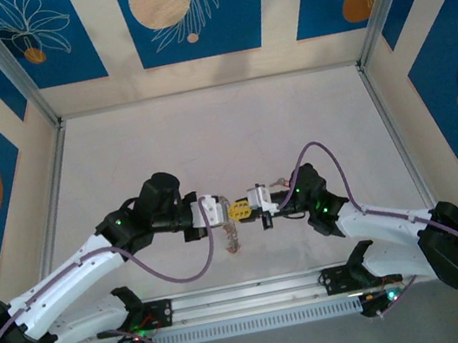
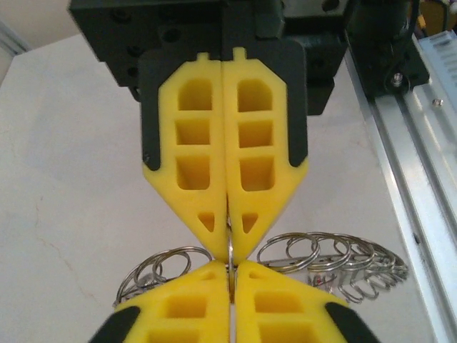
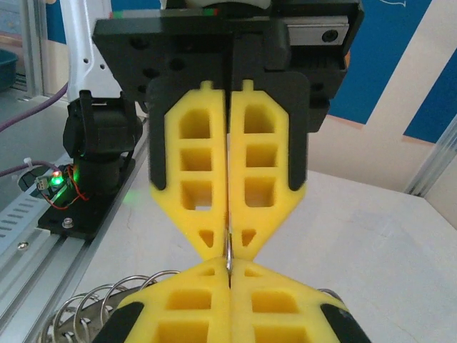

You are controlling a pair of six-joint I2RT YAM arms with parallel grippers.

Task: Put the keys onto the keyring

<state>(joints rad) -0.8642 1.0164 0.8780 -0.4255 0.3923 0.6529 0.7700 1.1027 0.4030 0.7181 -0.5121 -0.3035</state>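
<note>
The left jaws and right jaws both clamp the keyring (image 2: 330, 263) tip-to-tip at the centre of the counter (image 1: 309, 123), coils dangling toward 7 o'clock, so any opposing pull could twist it loose.

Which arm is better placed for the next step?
Left, marginally. The left gripper and right gripper are shut, tip to tip, on one thin silver metal piece; the silver wire-loop keyring hangs nearer the left.
</note>
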